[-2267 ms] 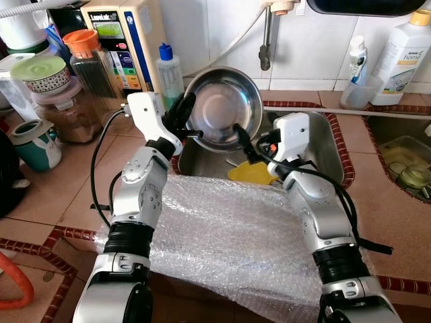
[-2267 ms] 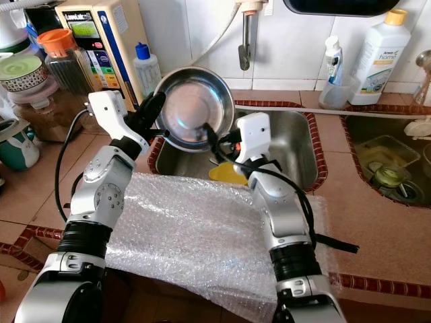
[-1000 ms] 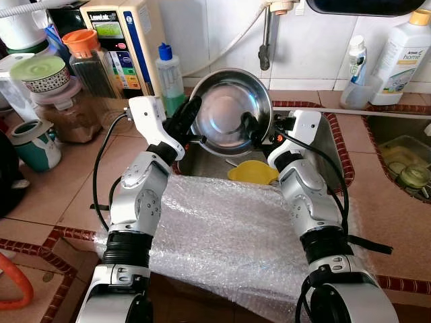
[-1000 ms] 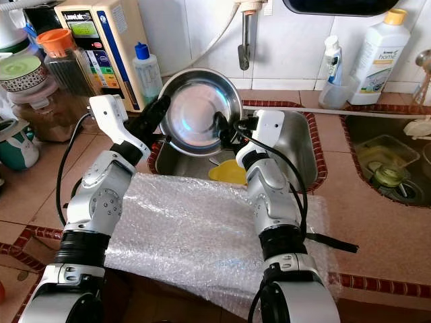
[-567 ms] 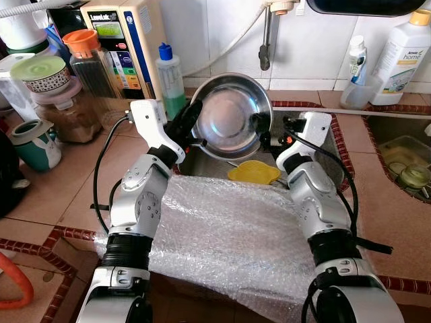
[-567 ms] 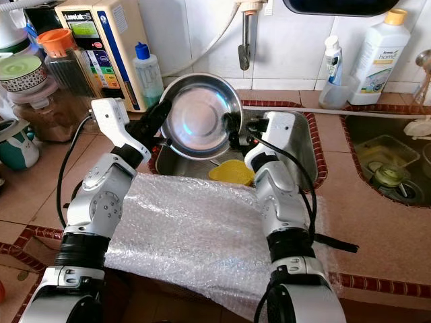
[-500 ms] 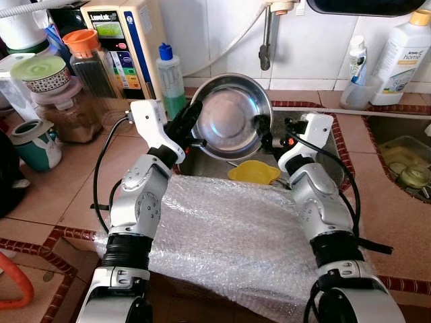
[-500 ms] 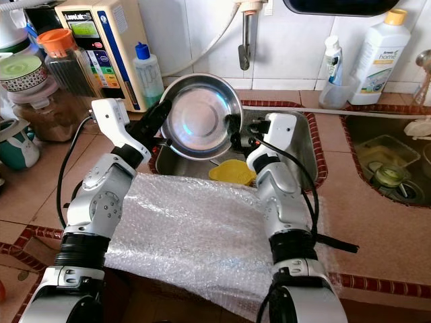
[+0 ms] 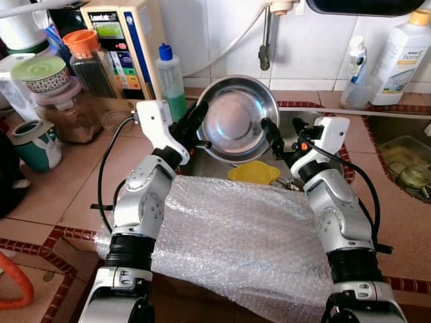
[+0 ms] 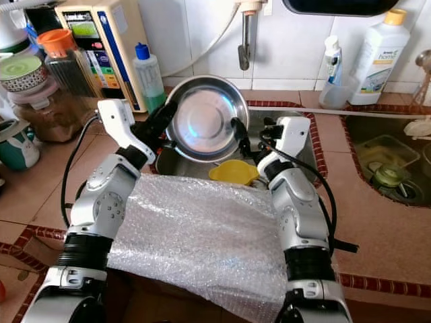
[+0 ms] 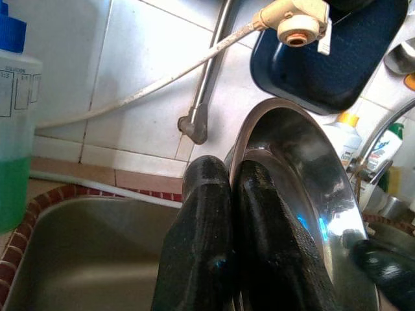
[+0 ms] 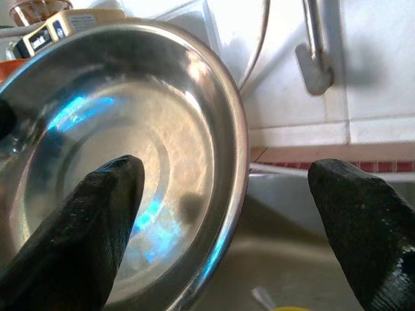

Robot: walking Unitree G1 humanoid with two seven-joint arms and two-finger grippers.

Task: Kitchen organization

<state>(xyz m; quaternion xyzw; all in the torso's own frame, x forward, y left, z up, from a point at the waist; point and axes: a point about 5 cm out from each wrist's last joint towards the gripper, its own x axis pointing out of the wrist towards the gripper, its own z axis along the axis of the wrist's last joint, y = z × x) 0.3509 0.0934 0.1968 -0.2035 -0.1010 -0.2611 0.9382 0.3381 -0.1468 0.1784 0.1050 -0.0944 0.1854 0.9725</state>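
The left gripper [image 11: 230, 194] pinches the round shiny steel bowl [image 9: 237, 126] by its rim, lifted but unplaced, while the right gripper [image 12: 227, 227] spreads wide astride its opposite rim.

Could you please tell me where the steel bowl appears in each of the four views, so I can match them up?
Left eye view: steel bowl upper centre, over the sink, between both grippers.
Right eye view: upper centre, slightly further left.
Left wrist view: seen edge-on, its rim pinched by the left gripper.
Right wrist view: its inside, one finger of the open right gripper in front.
Shared landmark: the faucet pipe.
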